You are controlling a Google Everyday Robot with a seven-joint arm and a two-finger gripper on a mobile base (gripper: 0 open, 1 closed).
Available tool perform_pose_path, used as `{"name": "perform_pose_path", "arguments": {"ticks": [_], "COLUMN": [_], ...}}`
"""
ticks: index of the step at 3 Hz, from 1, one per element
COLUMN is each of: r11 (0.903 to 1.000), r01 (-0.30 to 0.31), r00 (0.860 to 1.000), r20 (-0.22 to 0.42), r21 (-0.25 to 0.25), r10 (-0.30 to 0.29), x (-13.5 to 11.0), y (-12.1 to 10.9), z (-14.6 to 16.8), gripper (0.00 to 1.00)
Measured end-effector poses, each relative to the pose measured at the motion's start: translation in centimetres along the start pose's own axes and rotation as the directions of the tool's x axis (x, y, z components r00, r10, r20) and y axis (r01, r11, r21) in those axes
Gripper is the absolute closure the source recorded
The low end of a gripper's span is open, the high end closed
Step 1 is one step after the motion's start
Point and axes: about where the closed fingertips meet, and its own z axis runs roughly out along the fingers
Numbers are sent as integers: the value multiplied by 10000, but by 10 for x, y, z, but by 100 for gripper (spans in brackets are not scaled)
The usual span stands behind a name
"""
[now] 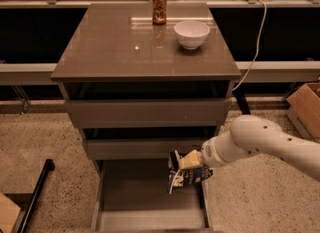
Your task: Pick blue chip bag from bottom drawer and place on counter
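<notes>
The blue chip bag (188, 176), dark navy with pale edges, hangs from my gripper (186, 161) above the right side of the open bottom drawer (135, 197). The gripper is shut on the bag's top edge, and my white arm (260, 144) reaches in from the right. The bag is clear of the drawer floor, just below the front of the middle drawer (145, 147). The counter (125, 47) is the glossy grey-brown top of the cabinet, well above the bag.
A brown drink can (159, 8) and a white bowl (191, 34) stand at the back of the counter. A cardboard box (306, 108) sits on the floor at the right. A black pole (36, 197) lies at the lower left. A white cable (255, 42) hangs right of the cabinet.
</notes>
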Motion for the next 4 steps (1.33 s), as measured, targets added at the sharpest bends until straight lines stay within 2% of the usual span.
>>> {"name": "perform_pose_path", "arguments": {"ticks": [1, 2, 3, 4], "r11": [9888, 9473, 9216, 9050], "r01": [1114, 2160, 2451, 2616], "r00": [9789, 8768, 7633, 6792], "r20": [1604, 3799, 5262, 6022], "r21": [996, 2368, 3008, 3355], "r10": [-1264, -2949, -3748, -4196], "x": [-42, -98, -130, -150], "y": [34, 95, 133, 160], "z": [-95, -219, -286, -324], "gripper": [100, 100, 100, 77]}}
